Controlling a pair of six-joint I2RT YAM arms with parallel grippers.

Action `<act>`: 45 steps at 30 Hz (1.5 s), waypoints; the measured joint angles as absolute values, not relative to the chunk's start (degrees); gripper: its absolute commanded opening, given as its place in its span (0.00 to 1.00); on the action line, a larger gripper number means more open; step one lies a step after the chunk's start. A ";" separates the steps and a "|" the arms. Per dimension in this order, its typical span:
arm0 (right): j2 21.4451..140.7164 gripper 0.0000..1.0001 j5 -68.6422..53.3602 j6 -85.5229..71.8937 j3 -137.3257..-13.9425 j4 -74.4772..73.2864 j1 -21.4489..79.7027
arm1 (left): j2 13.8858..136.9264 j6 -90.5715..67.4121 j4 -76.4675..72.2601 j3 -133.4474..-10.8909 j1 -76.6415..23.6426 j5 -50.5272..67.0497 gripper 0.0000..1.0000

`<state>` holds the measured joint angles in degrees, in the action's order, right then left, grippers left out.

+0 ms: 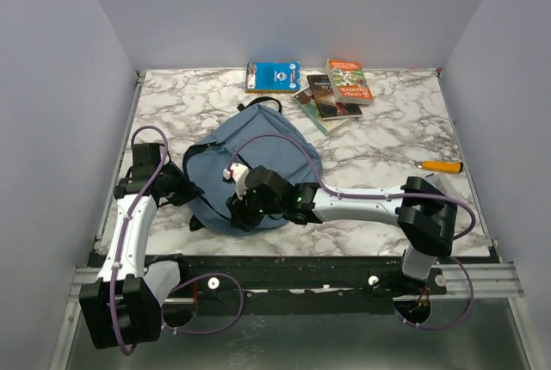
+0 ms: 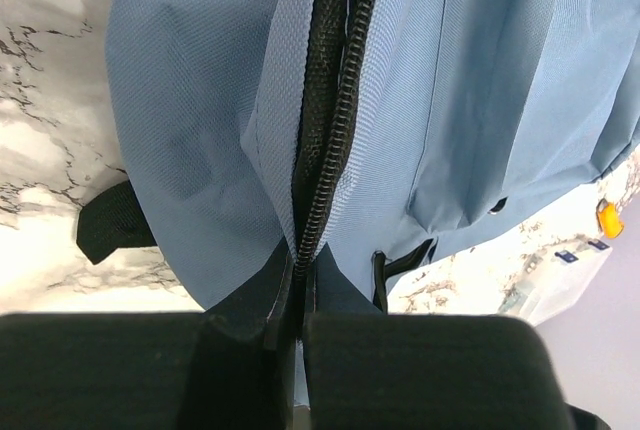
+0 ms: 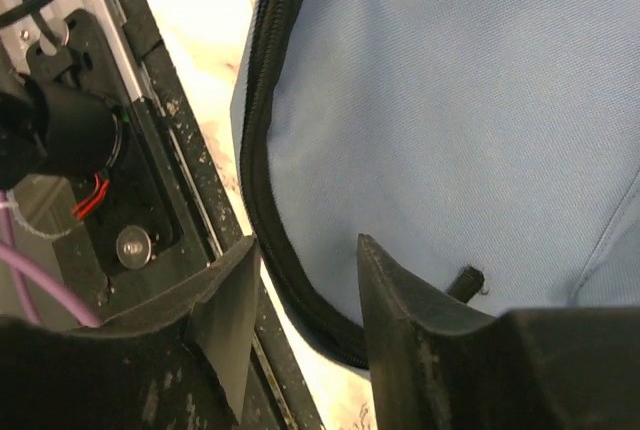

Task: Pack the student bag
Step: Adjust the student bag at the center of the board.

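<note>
The dusty-blue student bag lies flat in the middle of the marble table. My left gripper is at the bag's left edge. In the left wrist view it is shut on the fabric fold along the bag's black zipper line. My right gripper is at the bag's near edge. In the right wrist view it is open, its jaws either side of the black zipper edge of the bag, holding nothing.
At the back lie a blue book, an orange book and a dark book on a thin one. An orange-handled tool lies at the right. The black base rail runs just beside the bag's near edge.
</note>
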<state>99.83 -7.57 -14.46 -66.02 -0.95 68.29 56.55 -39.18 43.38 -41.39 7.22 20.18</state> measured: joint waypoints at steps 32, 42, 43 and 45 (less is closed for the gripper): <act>90.30 0.01 -41.85 12.56 -61.21 0.54 50.41 | 35.38 -17.89 39.46 -51.83 -14.04 24.60 0.79; 85.76 0.01 -51.99 12.21 -56.82 -6.20 47.29 | 31.53 -2.15 33.87 -50.04 -26.79 24.64 0.81; 85.36 0.00 -52.49 12.08 -56.82 -6.59 47.13 | 32.53 -0.75 34.09 -50.09 -28.73 24.58 0.81; 84.71 0.01 -53.32 12.05 -56.82 -7.18 47.11 | 35.62 2.72 34.85 -50.15 -33.34 24.58 0.81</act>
